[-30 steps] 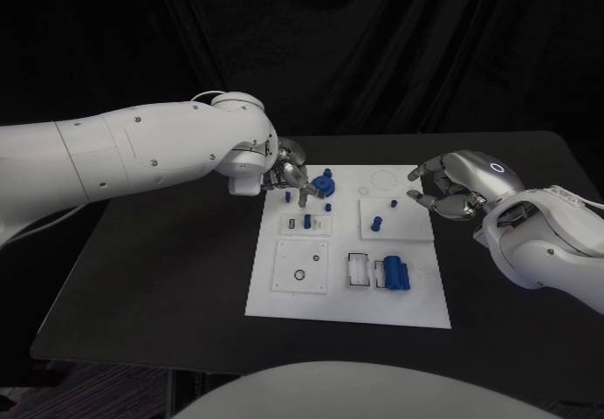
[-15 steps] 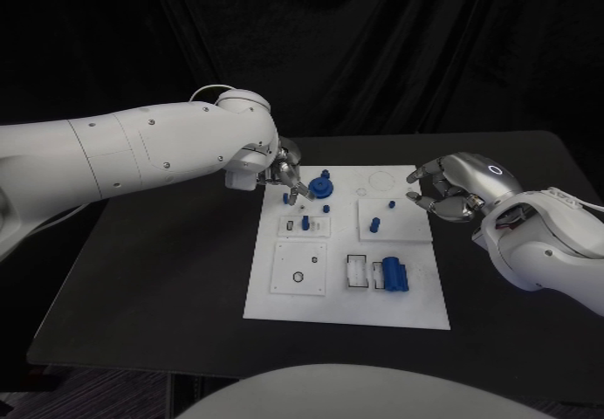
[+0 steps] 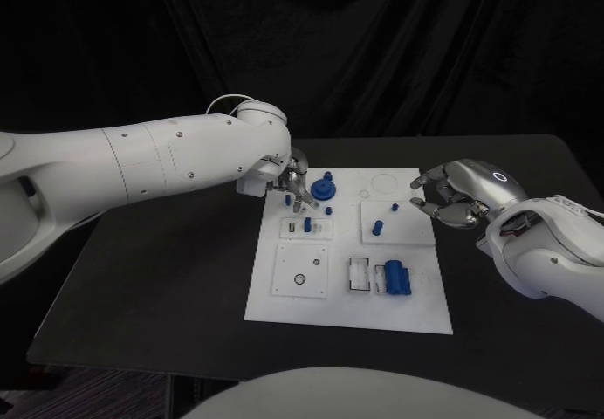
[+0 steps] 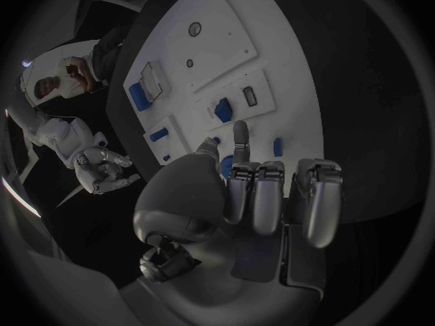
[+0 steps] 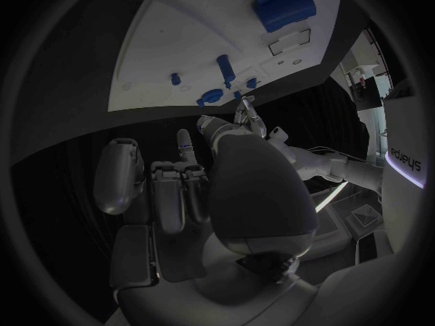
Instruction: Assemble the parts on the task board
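Worktop (image 3: 164,288): black; carries the task board (image 3: 353,310) centrally.
Near parts: blue block (image 3: 398,276) lies beside its empty slot, not seated.
Mid parts: small blue pegs (image 3: 376,227) stand upright in the board.
Right hand (image 3: 443,194): clenched, empty, beside the board edge, likely waiting.
Left hand (image 3: 287,179): over the far corner by the blue round part (image 3: 325,186); grasp cannot be determined.

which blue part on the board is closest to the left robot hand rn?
The round blue part with a post at the board's far left corner. The left robot hand is right beside it; the other blue parts sit nearer the robot, the big block farthest.
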Available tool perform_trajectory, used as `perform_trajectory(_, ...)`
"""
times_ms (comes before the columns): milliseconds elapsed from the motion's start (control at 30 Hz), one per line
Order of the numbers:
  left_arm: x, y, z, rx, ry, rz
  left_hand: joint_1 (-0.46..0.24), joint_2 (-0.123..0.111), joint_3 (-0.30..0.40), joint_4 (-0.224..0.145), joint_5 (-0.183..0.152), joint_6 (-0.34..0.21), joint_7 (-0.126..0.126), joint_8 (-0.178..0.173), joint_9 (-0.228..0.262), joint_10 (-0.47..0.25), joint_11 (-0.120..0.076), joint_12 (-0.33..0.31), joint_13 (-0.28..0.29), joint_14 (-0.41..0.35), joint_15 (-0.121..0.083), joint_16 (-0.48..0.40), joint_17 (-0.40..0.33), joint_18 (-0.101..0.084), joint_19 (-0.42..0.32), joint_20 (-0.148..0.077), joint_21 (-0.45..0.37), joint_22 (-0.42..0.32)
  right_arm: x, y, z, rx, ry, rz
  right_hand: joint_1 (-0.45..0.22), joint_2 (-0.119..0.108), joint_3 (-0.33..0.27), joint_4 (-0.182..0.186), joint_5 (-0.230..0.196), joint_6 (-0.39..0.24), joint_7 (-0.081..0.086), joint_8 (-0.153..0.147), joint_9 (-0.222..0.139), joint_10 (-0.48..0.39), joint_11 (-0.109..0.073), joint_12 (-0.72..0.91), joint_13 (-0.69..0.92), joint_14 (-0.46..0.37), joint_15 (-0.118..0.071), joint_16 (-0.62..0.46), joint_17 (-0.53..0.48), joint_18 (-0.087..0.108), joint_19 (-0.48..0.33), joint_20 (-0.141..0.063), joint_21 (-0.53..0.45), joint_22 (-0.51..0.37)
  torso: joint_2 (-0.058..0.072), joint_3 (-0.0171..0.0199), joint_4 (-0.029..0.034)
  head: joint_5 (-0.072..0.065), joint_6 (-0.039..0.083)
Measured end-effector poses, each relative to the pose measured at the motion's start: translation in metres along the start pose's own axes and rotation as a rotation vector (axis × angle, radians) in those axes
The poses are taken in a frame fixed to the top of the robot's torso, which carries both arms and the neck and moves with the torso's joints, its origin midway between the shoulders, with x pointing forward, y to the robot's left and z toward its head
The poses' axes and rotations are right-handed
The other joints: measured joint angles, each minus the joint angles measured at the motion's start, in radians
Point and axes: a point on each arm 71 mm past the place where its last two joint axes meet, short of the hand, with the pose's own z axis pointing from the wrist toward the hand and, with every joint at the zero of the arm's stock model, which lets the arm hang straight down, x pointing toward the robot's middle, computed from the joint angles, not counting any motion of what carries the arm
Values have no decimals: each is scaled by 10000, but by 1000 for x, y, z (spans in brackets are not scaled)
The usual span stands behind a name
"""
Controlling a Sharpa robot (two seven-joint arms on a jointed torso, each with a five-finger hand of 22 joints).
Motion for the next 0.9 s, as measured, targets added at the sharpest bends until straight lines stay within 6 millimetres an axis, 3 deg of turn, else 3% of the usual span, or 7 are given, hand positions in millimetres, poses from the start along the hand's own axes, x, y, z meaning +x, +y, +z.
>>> perform_trajectory(467,8,1,9,-126,182,19,-41,41,0,0,171,66,3,-223,-62,0,1,0,0,0,0,0,0,0,0,0,0,1,0,0,-1,-7,19,6,-1,0,17,17,34,0,0,0,-5,0,0,0,-1,0,0,0,0,0,0,0,0,-1,0,20,-25,50,-172)
perform_trajectory(900,14,-3,13,-61,315,74,-41,41,37,-37,389,156,-16,-434,-114,0,1,0,0,0,0,0,0,1,0,0,0,0,0,0,-1,-10,40,5,-1,-1,28,28,37,36,37,0,-8,0,0,0,-2,0,0,0,0,0,0,0,-42,-3,7,20,-19,61,-183)
